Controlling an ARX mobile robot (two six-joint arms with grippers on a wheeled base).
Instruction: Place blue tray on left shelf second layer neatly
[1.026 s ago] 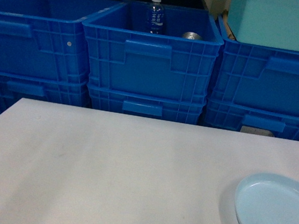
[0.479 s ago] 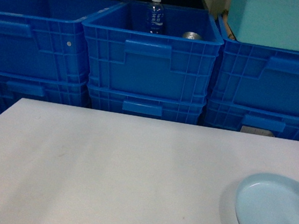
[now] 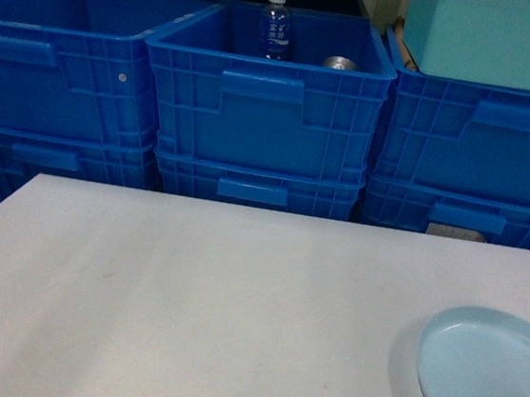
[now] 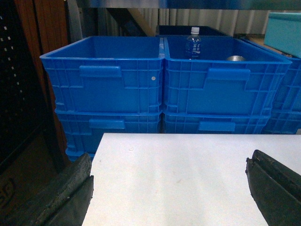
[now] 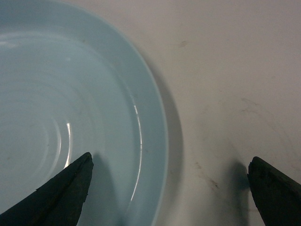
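The blue tray lies flat on the white table, at the near right corner in the head view, partly cut off by the frame edge; nothing sits in it. In the right wrist view the right gripper hangs directly over the tray's rim, jaws spread wide & holding nothing: one fingertip is above the dish interior, the other above bare table, so the rim runs between them. Step in hand looks like the pickup, i.e. closing on that rim. To do it well: keep the rim roughly centred btwn the fingers, come down till the outer finger reaches table level, then pinch w/ one pad inside the low wall and one outside. The dish is shallow & smooth, so a bite only on the lip will prob. slip or tilt it; get as deep as the rim allows and lift slowly, keeping it level. The left gripper is also released & empty, sitting low at the table's near left edge, facing the stacked blue crates at the far side; a water bottle stands in the middle top crate. A teal box rests on the far right stack. No shelf is visible in any view, so I can't tell where the second layer is.
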